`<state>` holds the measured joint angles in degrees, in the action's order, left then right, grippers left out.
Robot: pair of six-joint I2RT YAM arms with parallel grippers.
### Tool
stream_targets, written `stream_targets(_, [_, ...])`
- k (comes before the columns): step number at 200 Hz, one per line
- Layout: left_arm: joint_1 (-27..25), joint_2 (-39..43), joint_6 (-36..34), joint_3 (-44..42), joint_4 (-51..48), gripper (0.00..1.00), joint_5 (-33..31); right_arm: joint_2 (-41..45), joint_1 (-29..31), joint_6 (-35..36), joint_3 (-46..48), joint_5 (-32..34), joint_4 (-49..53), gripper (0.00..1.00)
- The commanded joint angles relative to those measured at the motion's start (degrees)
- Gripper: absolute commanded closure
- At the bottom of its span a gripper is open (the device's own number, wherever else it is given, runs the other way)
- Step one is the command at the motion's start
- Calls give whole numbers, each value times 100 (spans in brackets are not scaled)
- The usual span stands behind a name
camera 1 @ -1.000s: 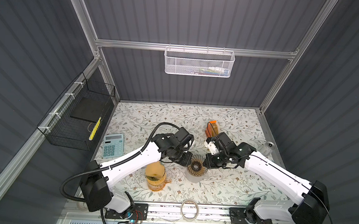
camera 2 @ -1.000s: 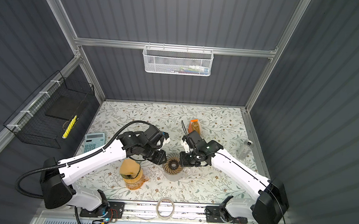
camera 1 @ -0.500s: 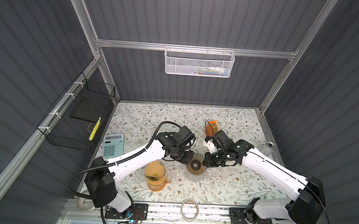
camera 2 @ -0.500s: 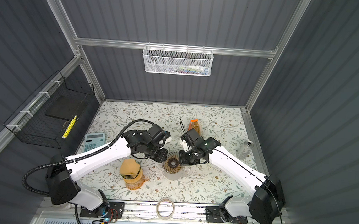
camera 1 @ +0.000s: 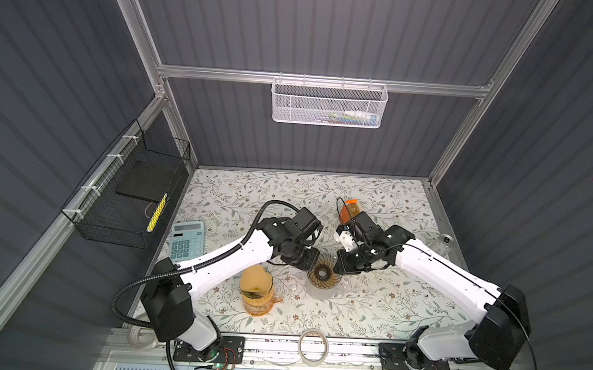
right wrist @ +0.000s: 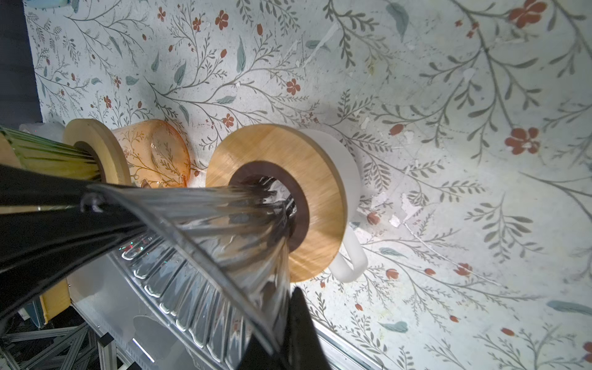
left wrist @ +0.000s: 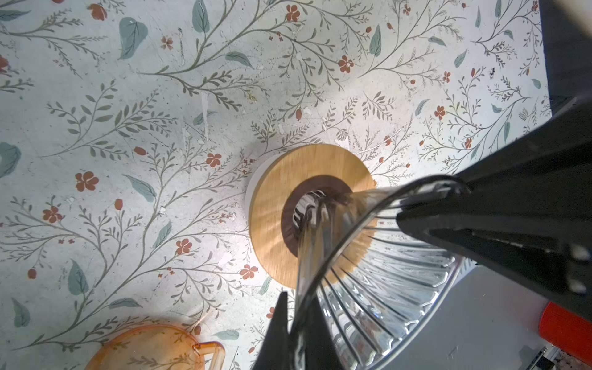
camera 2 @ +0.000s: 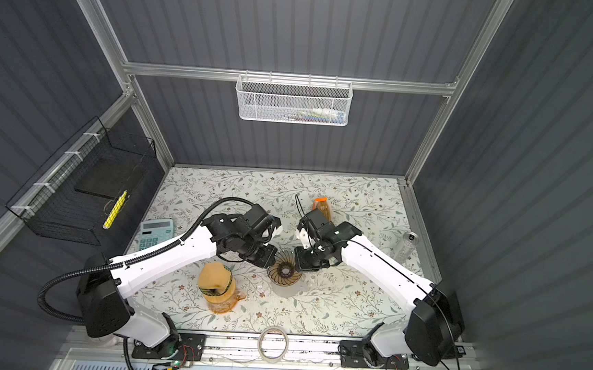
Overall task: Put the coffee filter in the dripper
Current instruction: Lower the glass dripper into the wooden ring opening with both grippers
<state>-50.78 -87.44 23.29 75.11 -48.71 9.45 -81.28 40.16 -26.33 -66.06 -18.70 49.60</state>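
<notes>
A clear ribbed glass dripper (camera 1: 324,275) (camera 2: 284,272) with a wooden collar (left wrist: 272,217) sits on a white mug (right wrist: 346,166) at the table's front middle. My left gripper (camera 1: 309,261) (left wrist: 298,307) is shut on the dripper's left rim, the glass wall pinched between its fingers. My right gripper (camera 1: 341,265) (right wrist: 285,307) is shut on the opposite rim. The tan paper coffee filter (camera 1: 255,281) (camera 2: 214,278) stands in a second dripper on an orange glass mug (right wrist: 153,153), to the left front of the clear dripper.
A blue calculator (camera 1: 186,242) lies at the left edge, below a black wire basket (camera 1: 133,196). An orange-capped pack (camera 1: 350,209) stands behind the grippers. A can (camera 1: 444,241) is at the right edge, a tape roll (camera 1: 313,346) on the front rail.
My left gripper has closed onto the dripper's rim, where a second ago it stood slightly open beside it. The right gripper has kept its hold.
</notes>
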Motion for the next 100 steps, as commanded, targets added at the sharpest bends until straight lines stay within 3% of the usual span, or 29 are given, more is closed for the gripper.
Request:
stream_targets(1, [-115,-323,-351,-155,-218,100,232,-286,-43,4,-64,55,49,96])
stream_targets(100, [-109,-543,-298,-427,-45,100,391,-660,-87,92,-204,121,50,97])
